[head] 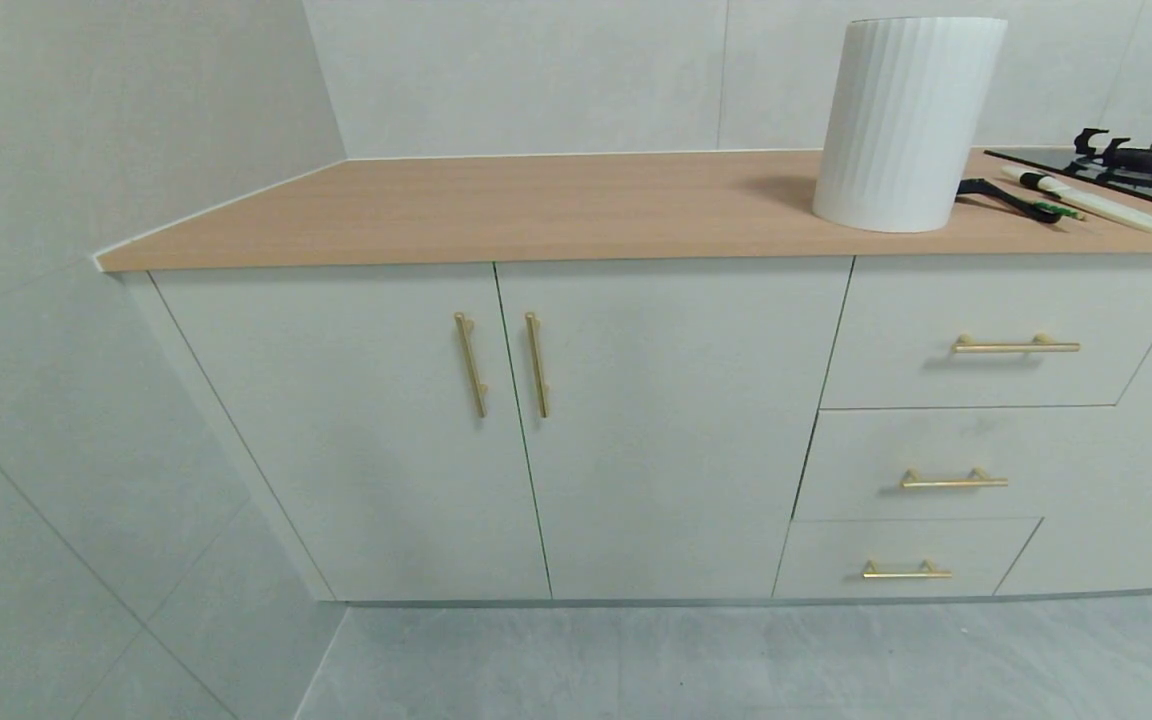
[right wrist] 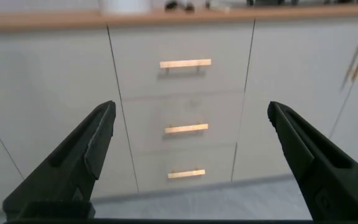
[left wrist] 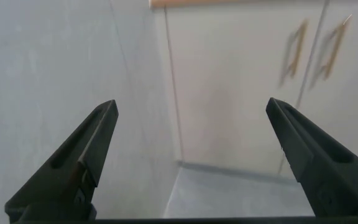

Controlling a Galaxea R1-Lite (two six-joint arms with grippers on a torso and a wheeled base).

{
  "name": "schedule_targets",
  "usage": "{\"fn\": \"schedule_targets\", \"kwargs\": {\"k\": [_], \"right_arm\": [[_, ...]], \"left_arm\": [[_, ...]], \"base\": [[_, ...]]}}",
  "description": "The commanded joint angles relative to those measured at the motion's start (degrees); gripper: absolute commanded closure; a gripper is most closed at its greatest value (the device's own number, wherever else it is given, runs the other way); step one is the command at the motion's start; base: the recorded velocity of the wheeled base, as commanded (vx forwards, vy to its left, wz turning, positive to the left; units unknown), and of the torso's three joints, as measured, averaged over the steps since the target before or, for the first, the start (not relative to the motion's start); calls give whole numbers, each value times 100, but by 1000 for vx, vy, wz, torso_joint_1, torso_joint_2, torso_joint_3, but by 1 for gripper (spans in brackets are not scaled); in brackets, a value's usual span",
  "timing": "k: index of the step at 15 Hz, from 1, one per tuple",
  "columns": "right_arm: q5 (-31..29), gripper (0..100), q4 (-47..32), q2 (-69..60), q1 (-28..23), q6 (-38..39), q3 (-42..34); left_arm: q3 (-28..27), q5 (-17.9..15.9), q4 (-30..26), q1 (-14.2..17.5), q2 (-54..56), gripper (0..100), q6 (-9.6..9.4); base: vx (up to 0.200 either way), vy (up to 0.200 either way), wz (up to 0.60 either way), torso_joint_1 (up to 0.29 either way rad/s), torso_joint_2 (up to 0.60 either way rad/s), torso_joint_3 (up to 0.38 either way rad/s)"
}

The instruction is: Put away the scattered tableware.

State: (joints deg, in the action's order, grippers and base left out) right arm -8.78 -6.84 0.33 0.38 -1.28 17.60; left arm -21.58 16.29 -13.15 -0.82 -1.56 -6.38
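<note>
Your first hazard is the cabinet front under the white ribbed canister [head: 901, 120]. The right gripper [right wrist: 191, 106] faces the stack of drawers [head: 976, 400] directly below that canister. If you drive forward without raising the arm, a finger could catch a brass handle [right wrist: 185, 63] or knock the panel. Next is the countertop [head: 536, 205] edge in front of the canister, where an arm coming up from below could clip the overhang.

The canister itself is tall and, I judge, light. A sideways brush from an arm reaching past it would likely tip it. The scattered tableware lies just beside the canister on its right, between it and the black hob [head: 1146, 165]. There is a dark-handled utensil [head: 1006, 197] and a pale long one [head: 1086, 198], close together. I cannot tell whether each is a knife, a spoon or something else. They lie flat, so a shallow pinch may skid one toward the hob grate or push it against the other. A tip dragged across the wood would probably slip off the thin handles.

Both arms sit low, well below the canister's base and apart from the cabinet. The right gripper's fingers are spread wide with nothing between them. The left gripper [left wrist: 191, 104] is also spread wide and empty. It points at the cabinet's end by the tiled wall, well to the canister's left, beyond the double doors [head: 506, 365]. Neither arm is near the tableware.
</note>
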Motion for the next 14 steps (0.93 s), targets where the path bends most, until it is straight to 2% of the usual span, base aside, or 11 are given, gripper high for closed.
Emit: {"fn": "schedule_targets", "kwargs": {"k": [1, 3, 5, 6, 8, 10, 11, 12, 14], "right_arm": [[25, 0, 350, -33, -3, 14, -934], [254, 0, 1079, -33, -3, -4, -1708], [676, 0, 939, -33, -3, 31, -1760], [702, 0, 974, -33, -3, 31, -1760], [772, 0, 974, -33, -3, 23, -1760], [772, 0, 974, -33, -3, -13, -1760], [772, 0, 974, -33, -3, -13, -1760], [983, 0, 543, -24, -11, -13, -1725], [1027, 0, 693, -24, -11, 5, -1760]], "left_arm": [[734, -187, 146, 82, 156, 0, 75], [1455, -671, 577, 82, 156, 0, 84], [2105, -1022, 1421, 82, 156, 0, 154], [2158, -1145, 1588, 82, 156, 0, 233], [2158, -1251, 1535, 82, 156, 0, 374], [2158, -1470, 1342, 82, 156, 0, 312], [2158, -1470, 1342, 82, 156, 0, 312], [2158, -1523, 1289, 82, 156, 0, 330], [2158, -1523, 1289, 82, 156, 0, 444]], "base": [[0, 0, 0, 0, 0, 0], [0, 0, 0, 0, 0, 0], [0, 0, 0, 0, 0, 0], [0, 0, 0, 0, 0, 0], [0, 0, 0, 0, 0, 0], [0, 0, 0, 0, 0, 0], [0, 0, 0, 0, 0, 0], [0, 0, 0, 0, 0, 0], [0, 0, 0, 0, 0, 0]]}}
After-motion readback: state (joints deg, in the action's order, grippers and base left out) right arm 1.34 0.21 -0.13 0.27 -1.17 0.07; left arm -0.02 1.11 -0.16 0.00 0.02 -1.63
